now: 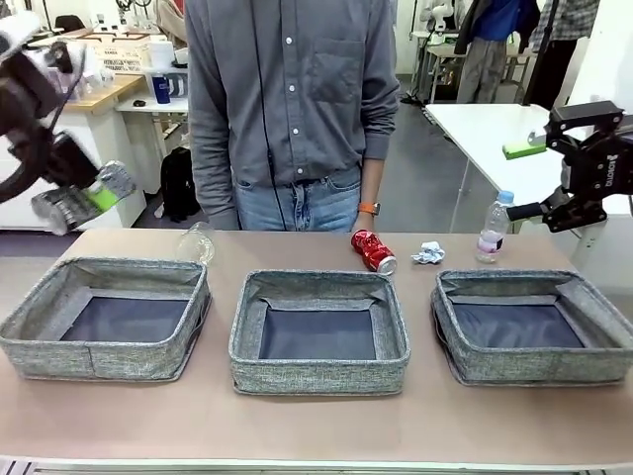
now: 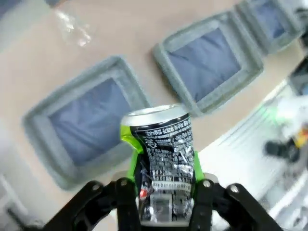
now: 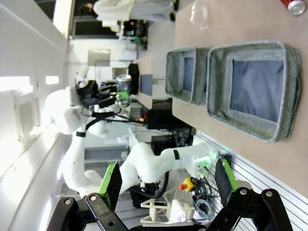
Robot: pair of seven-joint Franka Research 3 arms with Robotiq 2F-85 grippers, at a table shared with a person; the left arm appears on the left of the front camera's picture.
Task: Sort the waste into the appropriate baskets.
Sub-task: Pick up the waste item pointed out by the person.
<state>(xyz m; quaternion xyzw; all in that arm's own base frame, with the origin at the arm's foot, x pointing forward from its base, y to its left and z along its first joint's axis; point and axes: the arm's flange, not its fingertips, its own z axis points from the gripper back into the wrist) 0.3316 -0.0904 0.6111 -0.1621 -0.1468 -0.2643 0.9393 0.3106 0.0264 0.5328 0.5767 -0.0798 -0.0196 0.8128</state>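
Observation:
My left gripper hangs high at the far left, above and behind the left basket, shut on a dented dark can with a silver top. The left wrist view shows that can clamped between the green pads, over the table with baskets below. A red can lies on its side behind the middle basket. Next to it are a white paper wad and an upright water bottle. A clear cup lies behind the left basket. My right gripper is raised at the far right, open and empty.
A person in a grey shirt stands at the far edge of the table, arms down. The right basket sits beneath my right arm. All three baskets hold nothing. A white table stands behind at the right.

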